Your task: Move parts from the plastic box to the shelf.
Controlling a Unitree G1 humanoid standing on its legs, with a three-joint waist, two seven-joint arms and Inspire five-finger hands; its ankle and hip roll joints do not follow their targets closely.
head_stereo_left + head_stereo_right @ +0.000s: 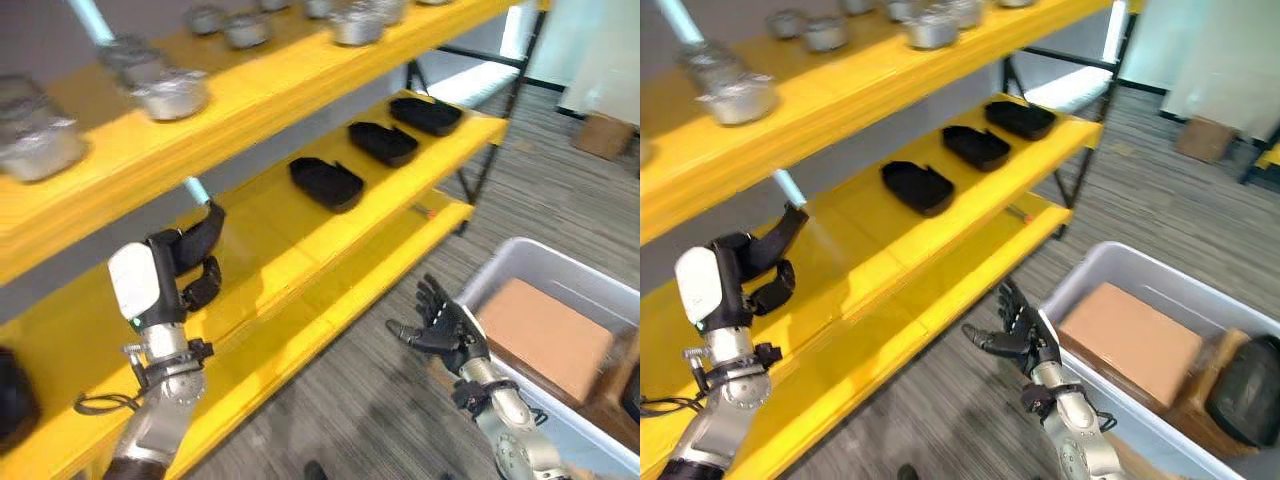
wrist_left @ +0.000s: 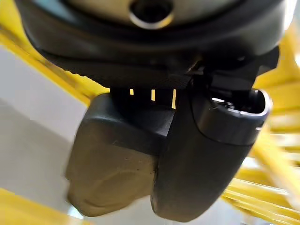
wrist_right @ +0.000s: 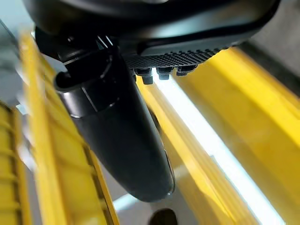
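My right hand (image 3: 140, 51) spans the near edge of the right wrist view as a dark bulk, its thumb (image 3: 124, 145) standing out straight from it. The fingers (image 3: 161, 72) appear only as short stubs beside the thumb, with nothing held between them. Past the hand run the yellow boards of the shelf (image 3: 234, 126), with a pale strip between two of them.

Left robot hand (image 1: 185, 265) raised with fingers curled, right robot hand (image 1: 445, 328) low, fingers spread.
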